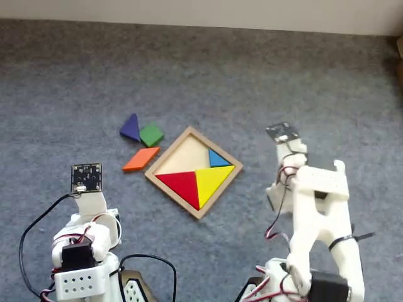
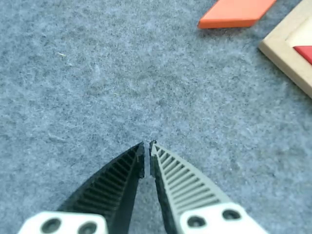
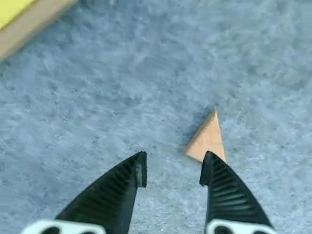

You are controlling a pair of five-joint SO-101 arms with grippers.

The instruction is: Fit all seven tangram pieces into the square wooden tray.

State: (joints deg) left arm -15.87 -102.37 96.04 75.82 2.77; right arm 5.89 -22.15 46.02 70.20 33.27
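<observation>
High view: the tray (image 1: 186,133) lies mid-counter (image 1: 252,82) and holds a red triangle (image 1: 181,184), a yellow triangle (image 1: 212,180) and a blue triangle (image 1: 218,158). A purple triangle (image 1: 131,128), a green square (image 1: 151,134) and an orange piece (image 1: 141,158) lie just beside it.

Left wrist view: the left pincer (image 2: 146,146) is closed and empty over the bare counter, with the orange piece and a tray corner ahead.

Right wrist view: the right pincer (image 3: 174,161) gapes open, and a tan triangle (image 3: 207,139) lies on the counter at one fingertip.
</observation>
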